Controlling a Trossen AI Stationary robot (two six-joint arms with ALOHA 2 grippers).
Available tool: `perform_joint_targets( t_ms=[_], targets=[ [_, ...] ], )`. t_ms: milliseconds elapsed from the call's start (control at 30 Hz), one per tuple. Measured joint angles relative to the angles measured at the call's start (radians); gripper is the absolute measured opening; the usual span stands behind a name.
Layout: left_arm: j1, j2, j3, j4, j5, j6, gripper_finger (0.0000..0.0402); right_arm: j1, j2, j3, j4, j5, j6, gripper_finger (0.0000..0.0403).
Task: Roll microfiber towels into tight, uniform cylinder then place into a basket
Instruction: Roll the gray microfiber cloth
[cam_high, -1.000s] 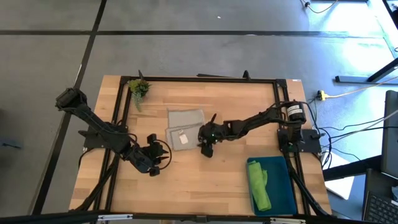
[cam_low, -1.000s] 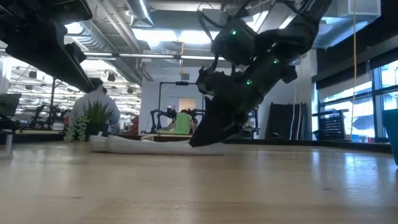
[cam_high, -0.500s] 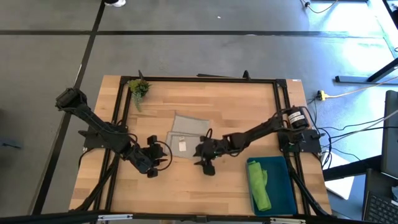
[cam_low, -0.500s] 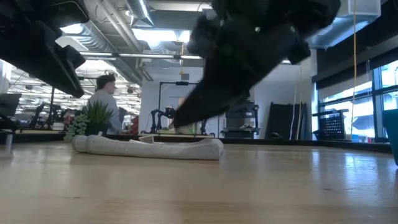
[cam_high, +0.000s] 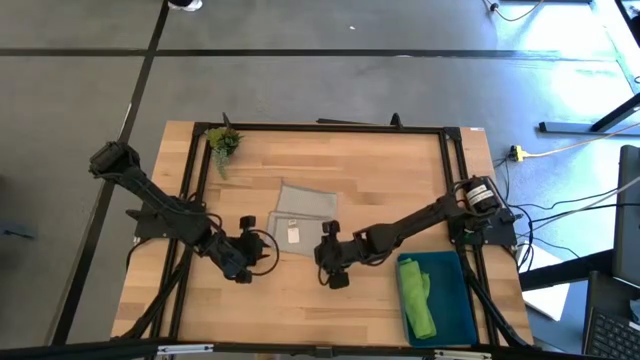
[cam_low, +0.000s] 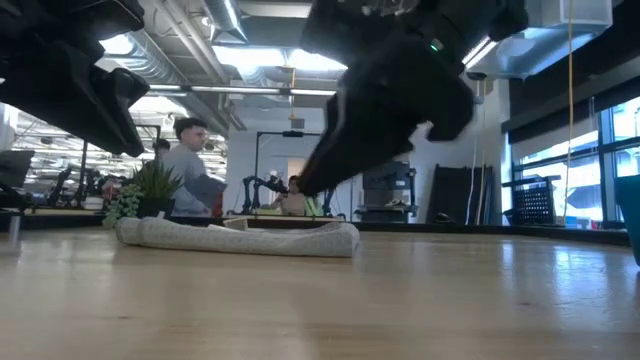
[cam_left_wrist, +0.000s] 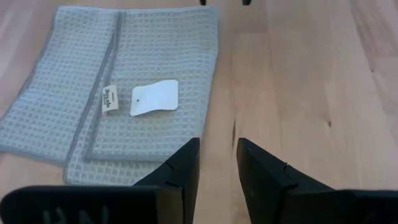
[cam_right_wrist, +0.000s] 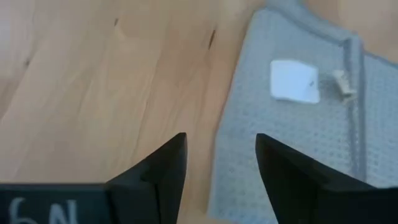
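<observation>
The pale grey microfiber towel lies folded flat at the table's middle, its white tag facing up. In the low view it shows as a low grey strip. My left gripper hovers open just off the towel's near left corner. My right gripper hangs open above the towel's near right edge, clear of the cloth. The lime green towel lies bunched lengthwise in the teal basket at the near right.
A small green plant sprig stands at the far left corner. A black frame rail runs around the tabletop. Bare wood lies between the towel and the near edge. People show in the room beyond the table.
My right gripper has left the grey towel's right edge, rising and moving toward the table's near edge while rolling at the wrist. Early in that second the towel slid a little toward the near edge and turned slightly; it has lain still since. My left gripper has rolled a little in place.
</observation>
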Motion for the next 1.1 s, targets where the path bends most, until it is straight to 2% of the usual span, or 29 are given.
perform_joint_targets(
  t_ms=[200,400,900,1000,1100],
  targets=[
    [0.000,0.000,0.000,0.000,0.000,0.000,0.0099,0.013,0.000,-0.046,0.010,0.056,-0.019,0.0192],
    [0.000,0.000,0.000,0.000,0.000,0.002,0.0097,-0.006,0.010,-0.101,0.094,0.048,-0.023,0.0192],
    [0.000,0.000,0.000,0.004,0.000,-0.008,0.0097,-0.034,0.078,-0.099,0.093,0.067,-0.023,0.0192],
    [0.000,0.000,-0.001,0.007,0.000,-0.025,0.0097,-0.034,0.085,-0.099,0.092,0.067,-0.022,0.0181],
    [0.000,0.000,-0.001,0.004,0.000,-0.025,0.0097,-0.034,0.086,-0.100,0.094,0.061,-0.019,0.0152]
  ],
)
